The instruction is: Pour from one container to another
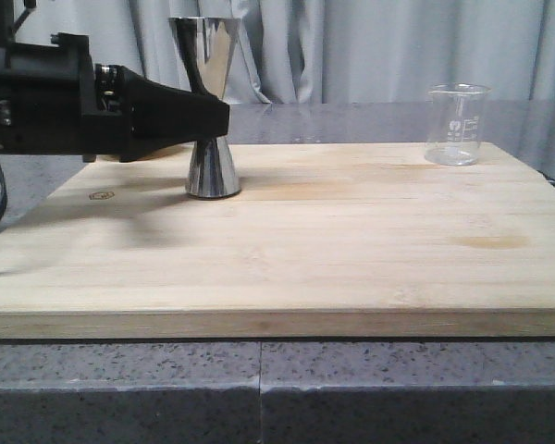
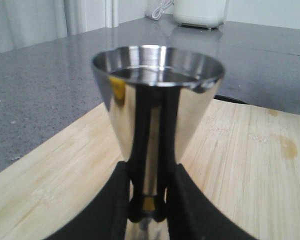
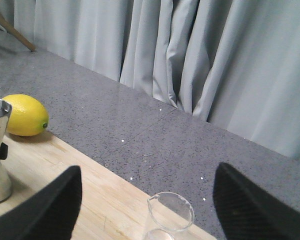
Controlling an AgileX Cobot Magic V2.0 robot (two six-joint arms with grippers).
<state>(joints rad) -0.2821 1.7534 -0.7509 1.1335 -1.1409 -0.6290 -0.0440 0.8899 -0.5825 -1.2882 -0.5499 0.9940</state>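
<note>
Gripping the jigger [image 1: 211, 111] at its waist with left gripper [image 2: 146, 200]; spreading right gripper [image 3: 147, 210] above untouched beaker [image 1: 457, 124]; pouring not yet begun.

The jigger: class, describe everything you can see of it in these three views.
The jigger is polished steel, an hourglass of two cones joined at a narrow waist. It stands upright on its smaller cone near the back left of the wooden board, wide cup open upward. Its mirror surface reflects the surroundings. The left gripper grips it at the waist, a black finger on each side. Whether it holds liquid cannot be told. The beaker stands apart, far to its right.
</note>
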